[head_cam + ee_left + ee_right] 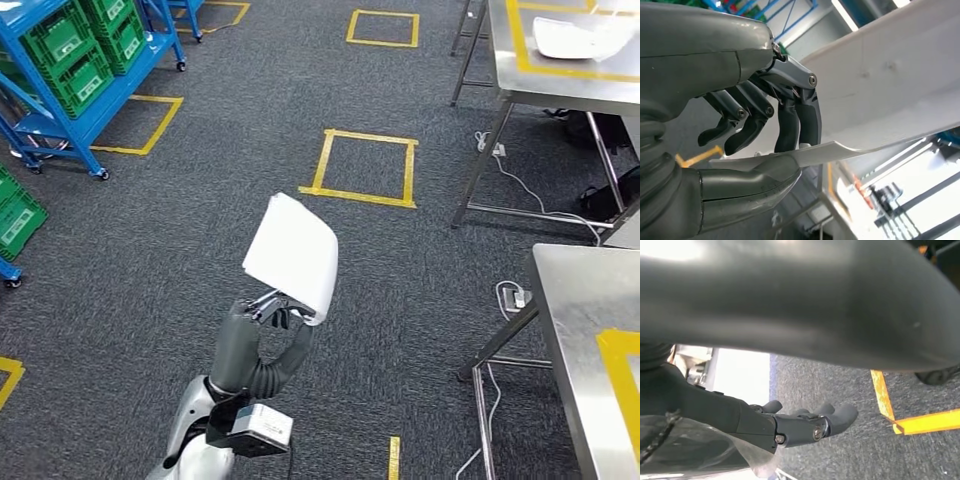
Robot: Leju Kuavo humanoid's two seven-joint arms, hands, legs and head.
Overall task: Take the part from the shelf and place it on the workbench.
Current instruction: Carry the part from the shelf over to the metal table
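Observation:
My left hand (249, 340) holds a white, curved sheet-like part (293, 250) up over the grey carpet, gripping it by its lower edge. In the left wrist view the thumb (749, 185) presses under the thin rim of the part (881, 95) and the dark fingers (794, 125) close on it from the other side. A steel workbench (581, 310) with yellow tape stands at the right. The blue shelf (113, 100) with green crates is at the far left. My right hand (806, 422) hangs over the carpet with its fingers stretched out and nothing in them.
A second steel table (558, 85) at the far right carries another white part (573, 38). Cables and a power strip (517, 297) lie on the floor between the tables. Yellow tape squares (366, 165) mark the carpet. A green crate (16, 222) stands at the left edge.

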